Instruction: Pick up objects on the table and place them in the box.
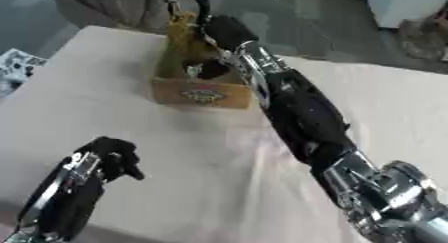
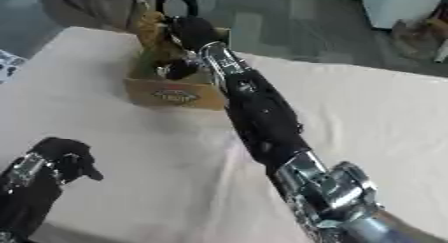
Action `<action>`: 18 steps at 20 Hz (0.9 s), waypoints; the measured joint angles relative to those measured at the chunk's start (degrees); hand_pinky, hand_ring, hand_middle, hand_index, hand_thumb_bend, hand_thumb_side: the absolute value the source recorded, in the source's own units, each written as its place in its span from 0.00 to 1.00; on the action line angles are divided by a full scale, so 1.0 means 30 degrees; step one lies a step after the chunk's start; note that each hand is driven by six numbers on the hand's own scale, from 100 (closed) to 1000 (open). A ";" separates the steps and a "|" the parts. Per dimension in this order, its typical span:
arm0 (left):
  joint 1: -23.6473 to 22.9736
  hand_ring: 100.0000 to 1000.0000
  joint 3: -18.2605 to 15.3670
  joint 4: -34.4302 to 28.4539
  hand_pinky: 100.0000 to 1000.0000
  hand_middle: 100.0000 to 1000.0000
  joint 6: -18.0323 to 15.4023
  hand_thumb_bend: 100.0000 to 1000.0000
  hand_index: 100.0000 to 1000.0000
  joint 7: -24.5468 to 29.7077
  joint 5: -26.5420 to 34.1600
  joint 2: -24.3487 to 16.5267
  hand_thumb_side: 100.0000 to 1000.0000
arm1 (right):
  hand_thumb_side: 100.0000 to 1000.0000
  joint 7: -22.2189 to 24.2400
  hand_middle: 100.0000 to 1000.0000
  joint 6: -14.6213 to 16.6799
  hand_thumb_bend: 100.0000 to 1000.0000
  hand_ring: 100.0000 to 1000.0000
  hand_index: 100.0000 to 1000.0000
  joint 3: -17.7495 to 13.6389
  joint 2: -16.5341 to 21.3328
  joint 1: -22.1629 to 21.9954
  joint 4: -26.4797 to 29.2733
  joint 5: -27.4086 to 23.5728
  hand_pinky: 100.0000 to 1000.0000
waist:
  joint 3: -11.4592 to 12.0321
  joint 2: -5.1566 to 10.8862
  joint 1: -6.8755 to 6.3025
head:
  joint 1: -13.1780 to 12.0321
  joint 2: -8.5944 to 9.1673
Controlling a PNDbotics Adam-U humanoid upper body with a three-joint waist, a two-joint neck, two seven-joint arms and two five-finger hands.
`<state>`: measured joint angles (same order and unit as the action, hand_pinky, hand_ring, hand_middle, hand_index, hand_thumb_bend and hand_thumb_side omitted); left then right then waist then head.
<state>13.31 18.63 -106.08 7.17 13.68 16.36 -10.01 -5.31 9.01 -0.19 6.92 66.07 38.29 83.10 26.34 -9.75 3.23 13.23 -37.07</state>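
Cardboard box [image 1: 199, 92] stands at the table's [image 1: 105, 72] far side with the right hand [image 1: 210, 66] reaching into its open top, apparently to deposit something, its fingers hidden, while the left hand [image 1: 112, 157] hovers curled and empty away from the box.

Left eye: head-mounted, looks steeply down over desk [image 1: 114, 87], close range | Right eye: same aim, slightly offset | Shared: box [image 2: 171, 94], both arms, desk's far edge, floor beyond.
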 measured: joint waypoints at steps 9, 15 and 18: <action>0.0282 0.44 0.0087 -0.0085 0.53 0.46 0.0103 0.00 0.62 0.0141 0.0089 0.0000 0.69 | 0.29 -0.3073 0.26 -0.1551 0.00 0.28 0.31 -0.0512 0.0981 -0.0008 -0.1589 0.0276 0.17 | 0.0426 -0.0242 0.0329 | 0.0361 0.0495; 0.0305 0.44 0.0088 -0.0100 0.53 0.46 0.0101 0.00 0.62 0.0141 0.0089 -0.0004 0.69 | 0.33 -0.3781 0.25 -0.0917 0.00 0.26 0.35 -0.0280 0.1479 -0.0009 -0.1847 0.0743 0.21 | 0.0246 -0.0243 0.0520 | 0.0317 0.0625; 0.0307 0.44 0.0084 -0.0102 0.53 0.46 0.0089 0.00 0.62 0.0131 0.0087 -0.0014 0.69 | 0.35 -0.3745 0.27 -0.0402 0.00 0.28 0.37 -0.0120 0.1691 -0.0025 -0.1779 0.1287 0.23 | 0.0171 -0.0243 0.0584 | 0.0244 0.0665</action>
<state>14.23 18.89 -106.39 7.44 14.07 16.62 -10.05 -16.54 7.81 -0.55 11.99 65.99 32.95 86.96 26.85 -10.48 4.98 13.97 -35.07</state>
